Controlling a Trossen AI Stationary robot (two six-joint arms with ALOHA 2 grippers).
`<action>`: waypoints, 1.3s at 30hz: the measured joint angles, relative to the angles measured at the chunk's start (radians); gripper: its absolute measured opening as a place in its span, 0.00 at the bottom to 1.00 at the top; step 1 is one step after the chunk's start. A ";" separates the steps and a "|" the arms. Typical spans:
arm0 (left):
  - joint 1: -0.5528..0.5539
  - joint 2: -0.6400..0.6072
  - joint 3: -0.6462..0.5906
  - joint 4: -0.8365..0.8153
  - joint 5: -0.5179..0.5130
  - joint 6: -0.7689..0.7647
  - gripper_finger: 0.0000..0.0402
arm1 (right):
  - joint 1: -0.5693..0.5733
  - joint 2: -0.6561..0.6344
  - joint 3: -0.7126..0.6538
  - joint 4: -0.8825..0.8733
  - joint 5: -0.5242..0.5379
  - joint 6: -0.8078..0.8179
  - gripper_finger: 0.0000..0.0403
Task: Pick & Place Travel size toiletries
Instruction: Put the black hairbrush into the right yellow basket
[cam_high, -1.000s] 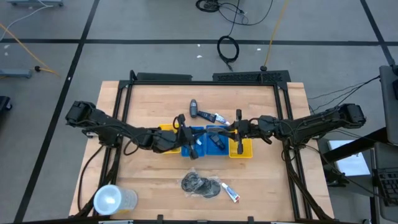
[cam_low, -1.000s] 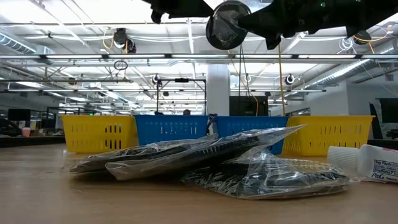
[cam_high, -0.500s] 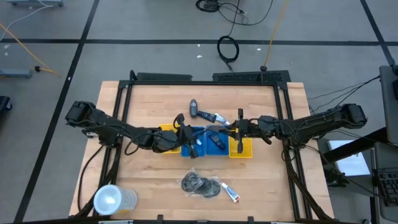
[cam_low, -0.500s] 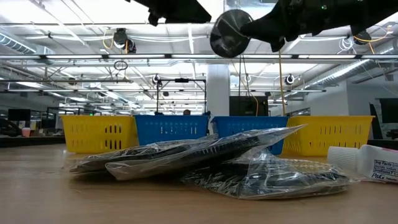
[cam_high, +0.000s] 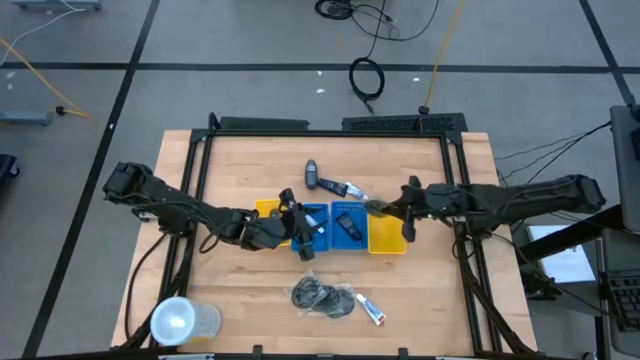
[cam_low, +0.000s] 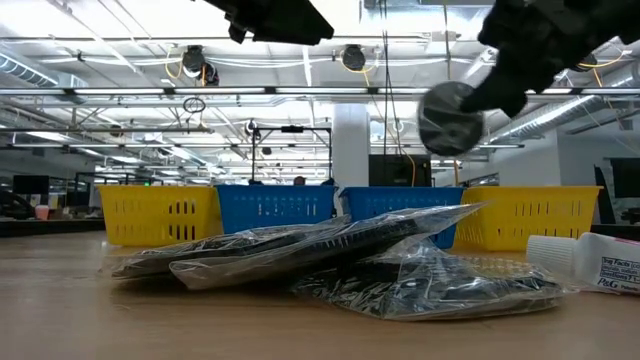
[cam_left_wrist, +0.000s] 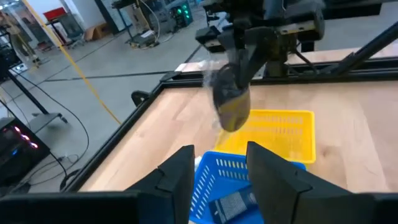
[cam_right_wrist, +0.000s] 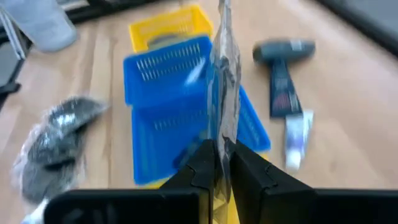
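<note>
the right gripper (cam_high: 404, 214) hangs above the yellow tray (cam_high: 387, 231) at the row's 3 o'clock end, its fingers (cam_right_wrist: 249, 171) pinched shut on the clear wrap of a bagged mesh puff (cam_right_wrist: 224, 68), which dangles in the air. the left gripper (cam_high: 301, 236) sits over the blue trays (cam_high: 318, 231), fingers (cam_left_wrist: 177, 177) parted and holding nothing. a dark bottle (cam_high: 346, 226) lies in a blue tray. toward 12 o'clock of the trays lie a dark tube (cam_high: 313, 176) and a white tube (cam_high: 348, 188). toward 6 o'clock rest two bagged puffs (cam_high: 322, 296) and another white tube (cam_high: 370, 310).
</note>
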 joint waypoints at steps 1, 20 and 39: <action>0.001 0.000 0.000 -0.004 0.000 -0.002 0.37 | 0.000 -0.015 0.000 -0.036 -0.014 0.021 0.05; 0.001 0.000 0.000 -0.005 0.002 -0.003 0.37 | 0.002 -0.043 0.000 -0.227 -0.260 0.220 0.05; 0.000 0.000 0.000 -0.006 0.002 -0.003 0.37 | 0.016 0.077 -0.001 -0.149 -0.287 0.230 0.21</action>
